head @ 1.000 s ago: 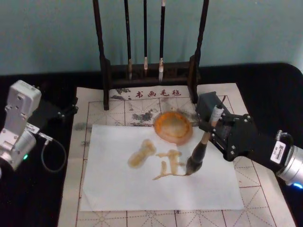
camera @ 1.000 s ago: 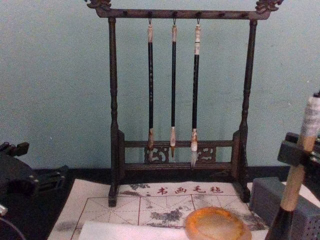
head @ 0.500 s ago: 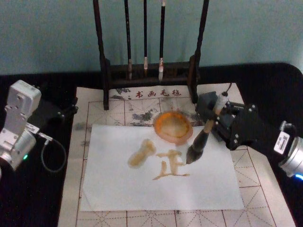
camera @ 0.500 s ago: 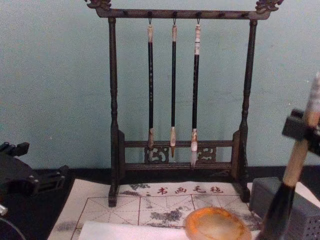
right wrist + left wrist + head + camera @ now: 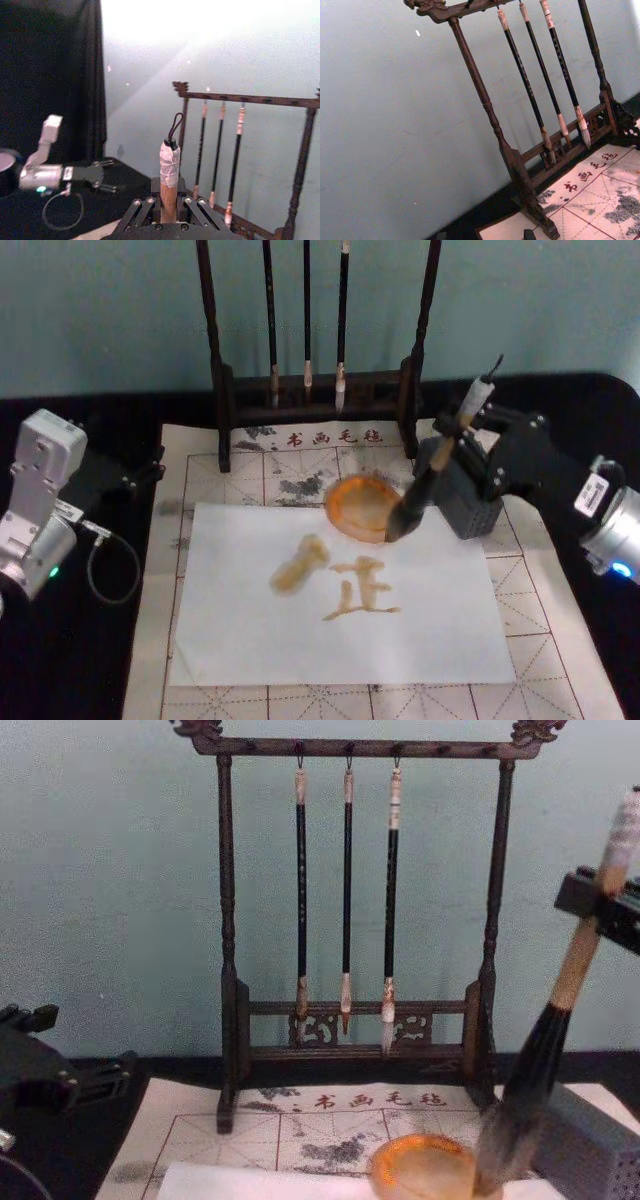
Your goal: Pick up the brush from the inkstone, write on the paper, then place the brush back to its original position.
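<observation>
1. Brush (image 5: 426,480) is off the paper (image 5: 250,630). A second ago its tip sat at the right end of the amber character's bottom stroke. Now it hangs tilted, bristles at the right rim of the inkstone (image 5: 341,502)
2. Right gripper (image 5: 468,426) has drawn back and up toward the rack (image 5: 315,390), jaws pinching the tan handle just below the white-wrapped end
3. Chest view: bristle tip is low at the dish's right edge; whether it touches the rim cannot be told
4. Reading: the writing looks finished. Two amber marks lie on the sheet, a blot at left and a character like 正 at right. The step in hand is probably returning the brush to the inkstone; release not yet done
5. Left gripper (image 5: 135,475) is parked over the counter (image 5: 60,670) at left, well apart from the paper; it is open and empty
6. Writing: the mat (image 5: 545,625) carries red characters 书画毛毡 just in front of the rack base. White tag (image 5: 592,498) on the right arm, print too small to read
</observation>
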Robot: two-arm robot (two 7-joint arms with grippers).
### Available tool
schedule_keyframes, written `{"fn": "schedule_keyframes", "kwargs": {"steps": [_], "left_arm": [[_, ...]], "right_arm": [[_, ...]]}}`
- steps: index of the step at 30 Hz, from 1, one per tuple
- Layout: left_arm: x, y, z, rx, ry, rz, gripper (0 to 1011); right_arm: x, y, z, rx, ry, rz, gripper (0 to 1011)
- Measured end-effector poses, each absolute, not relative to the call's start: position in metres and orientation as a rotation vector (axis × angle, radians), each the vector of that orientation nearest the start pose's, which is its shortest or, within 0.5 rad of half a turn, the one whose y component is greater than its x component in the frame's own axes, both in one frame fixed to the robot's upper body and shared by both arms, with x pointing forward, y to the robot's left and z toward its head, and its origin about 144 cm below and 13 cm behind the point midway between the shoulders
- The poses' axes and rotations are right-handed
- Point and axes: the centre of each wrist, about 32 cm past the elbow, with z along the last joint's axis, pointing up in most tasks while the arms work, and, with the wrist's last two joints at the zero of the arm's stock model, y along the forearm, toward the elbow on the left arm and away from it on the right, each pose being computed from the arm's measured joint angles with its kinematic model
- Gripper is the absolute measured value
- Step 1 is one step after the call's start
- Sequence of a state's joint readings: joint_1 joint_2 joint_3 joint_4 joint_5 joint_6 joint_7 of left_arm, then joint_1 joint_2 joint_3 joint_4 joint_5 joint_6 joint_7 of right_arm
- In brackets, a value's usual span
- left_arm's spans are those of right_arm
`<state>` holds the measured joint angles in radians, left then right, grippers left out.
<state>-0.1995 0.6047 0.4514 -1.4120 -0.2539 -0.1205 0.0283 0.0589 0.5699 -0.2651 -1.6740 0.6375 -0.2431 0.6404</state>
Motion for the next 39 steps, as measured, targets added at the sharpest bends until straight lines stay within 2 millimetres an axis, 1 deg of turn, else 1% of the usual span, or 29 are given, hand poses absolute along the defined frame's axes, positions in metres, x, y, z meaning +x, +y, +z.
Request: {"fn": "schedule_keyframes", "kwargs": {"steps": [8,12,16,18,21,22,24,32,39], "left_arm": [[0.489,0.310,1.140,0.304,-0.285,1.248,1001],[0.489,0.310,1.140,0.304,-0.285,1.248,1001],[0.489,0.310,1.140,0.304,-0.285,1.248,1001],[0.489,0.310,1.140,0.304,-0.285,1.248,1001],[0.489,0.310,1.140,0.304,-0.285,1.248,1001],[0.489,0.310,1.140,0.304,-0.285,1.248,1001],[0.489,0.310,1.140,0.304,-0.285,1.248,1001],[0.489,0.310,1.140,0.305,-0.285,1.248,1001],[0.489,0.310,1.140,0.304,-0.285,1.248,1001]], "right_arm": [[0.481,-0.294,1.194,0.242,-0.074,-0.727,198],[0.495,-0.291,1.193,0.260,0.020,-0.779,198],[0.503,-0.289,1.192,0.272,0.077,-0.814,198],[0.511,-0.287,1.192,0.288,0.136,-0.852,198],[0.520,-0.285,1.192,0.308,0.204,-0.892,198],[0.520,-0.285,1.192,0.308,0.204,-0.892,198],[0.528,-0.284,1.193,0.325,0.263,-0.918,198],[0.543,-0.281,1.194,0.360,0.425,-0.965,198],[0.550,-0.278,1.191,0.382,0.542,-1.006,198]]}}
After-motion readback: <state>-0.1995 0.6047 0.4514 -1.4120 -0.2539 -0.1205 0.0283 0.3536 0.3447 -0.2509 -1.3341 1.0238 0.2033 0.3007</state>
